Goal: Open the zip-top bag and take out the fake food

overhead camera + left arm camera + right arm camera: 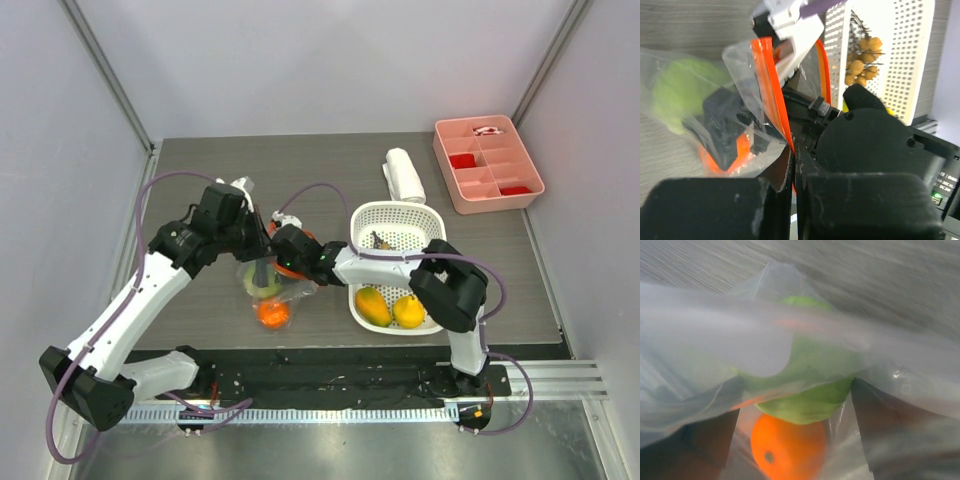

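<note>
Our left gripper [794, 170] pinches the zip-top bag [747, 65] by its orange-red mouth. Our right gripper [795, 440] is inside with its fingers spread, the green pear-like fruit [805, 365] straight ahead between them and the orange [787, 447] beside it.

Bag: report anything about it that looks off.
No spill shows. The bag is pulled lopsided. The left pincer pinches one lip at the orange strip. The right pincer is inside the bag, open on either side of the green fruit, with the orange beneath.

Tiny white print on black arm housing [946, 179], too blurred; nothing else legible.
</note>
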Robot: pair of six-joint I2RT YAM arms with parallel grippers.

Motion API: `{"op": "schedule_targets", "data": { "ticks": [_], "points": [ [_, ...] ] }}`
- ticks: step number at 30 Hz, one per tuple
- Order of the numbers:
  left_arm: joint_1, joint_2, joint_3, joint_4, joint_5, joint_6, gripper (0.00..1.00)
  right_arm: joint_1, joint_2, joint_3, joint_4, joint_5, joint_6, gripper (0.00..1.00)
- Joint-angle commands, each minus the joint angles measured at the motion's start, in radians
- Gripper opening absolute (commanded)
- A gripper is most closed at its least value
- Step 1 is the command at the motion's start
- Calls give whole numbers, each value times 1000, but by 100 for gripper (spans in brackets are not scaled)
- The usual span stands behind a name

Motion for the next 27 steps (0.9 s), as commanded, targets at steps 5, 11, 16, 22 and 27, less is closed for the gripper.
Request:
{"op": "schedule_targets", "data": {
  "ticks": [5, 11, 16, 22, 27],
  "points": [
    [7, -102, -75, -91, -124, 17, 0, 22, 145, 117, 104, 44, -51, 93],
    [25, -154, -111, -125, -134, 7, 0, 22, 231, 143, 154, -7, -17, 91],
    [34, -205, -141, -154, -173, -7, 0, 22, 312, 157, 202, -65, 9, 94],
    [45, -230, -138, -186, -197, 10, 0, 22, 243, 131, 241, -68, -17, 54],
    [51, -227, -145, -155, -203, 11, 0, 22, 87, 244, -23, -33, -81, 10]
  ]
}}
